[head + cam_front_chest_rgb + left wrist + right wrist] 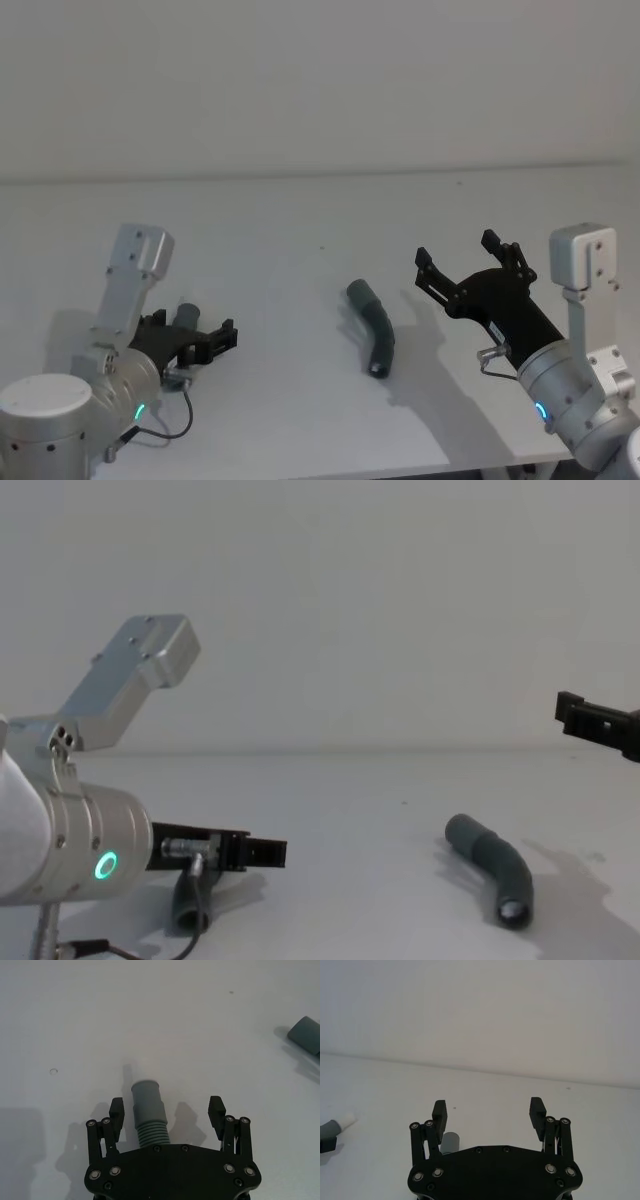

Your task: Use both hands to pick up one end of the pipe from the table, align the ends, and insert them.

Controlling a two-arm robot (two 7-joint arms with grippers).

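The left pincer (pixel 166 1105), spread wide, straddles the ribbed grey white-tipped pipe piece (pixel 147 1102) on the matte counter (pixel 280 230); the right pincer (pixel 458 252) gapes wide, empty, near the bent socket piece (pixel 375 325).

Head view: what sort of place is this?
Likely a robotics test bench: a plain white table against a bare wall, the left end effector and right end effector both open, and a ribbed pipe piece and a bent pipe piece on it.

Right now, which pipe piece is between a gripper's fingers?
The white-tipped piece on the robot's left: it lies between the left gripper's open fingers. The bent piece lies alone on the table, the right gripper open beside it.
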